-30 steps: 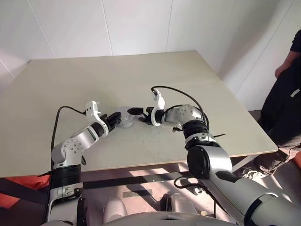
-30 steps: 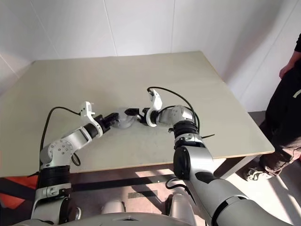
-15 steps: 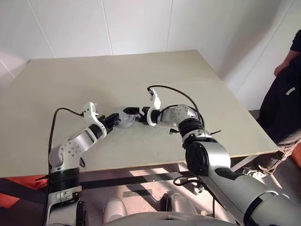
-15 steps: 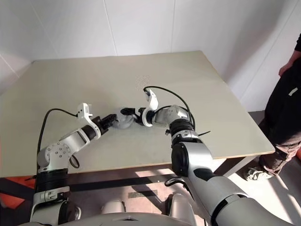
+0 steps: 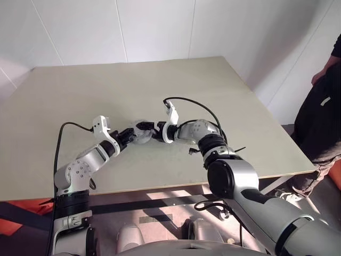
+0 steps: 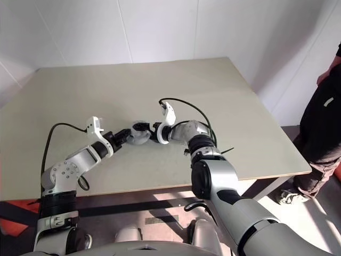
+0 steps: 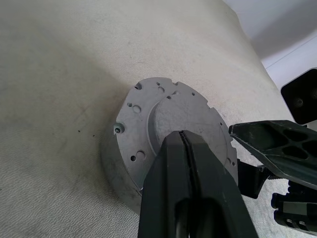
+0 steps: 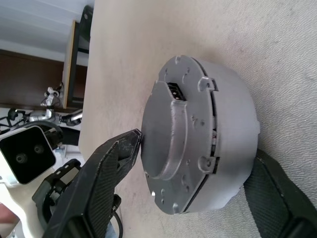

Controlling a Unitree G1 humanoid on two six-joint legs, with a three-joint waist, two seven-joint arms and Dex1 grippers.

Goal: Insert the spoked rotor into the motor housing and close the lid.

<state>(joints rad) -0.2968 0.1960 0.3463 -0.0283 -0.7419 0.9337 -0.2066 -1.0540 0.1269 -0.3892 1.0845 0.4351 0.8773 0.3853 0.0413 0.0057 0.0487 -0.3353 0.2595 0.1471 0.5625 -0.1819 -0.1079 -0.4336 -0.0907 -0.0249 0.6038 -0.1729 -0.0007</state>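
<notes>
Left eye view: beige table (image 5: 160, 85), white walls (image 5: 154, 26), perhaps panelled.

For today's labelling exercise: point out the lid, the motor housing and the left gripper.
lid (image 7: 168, 111), left wrist view, on its flat top face.
motor housing (image 8: 233, 114), right wrist view, on its side wall.
left gripper (image 7: 184, 141), left wrist view, at its shut fingertips.

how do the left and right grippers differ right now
The left gripper has its two black fingers pressed shut together, resting over the top of the lid. The right gripper is open, one finger on each side of the motor housing. The left comes from one side of the assembly, the right from the opposite. Both have black fingers and sit at the same closed motor on the table.
</notes>
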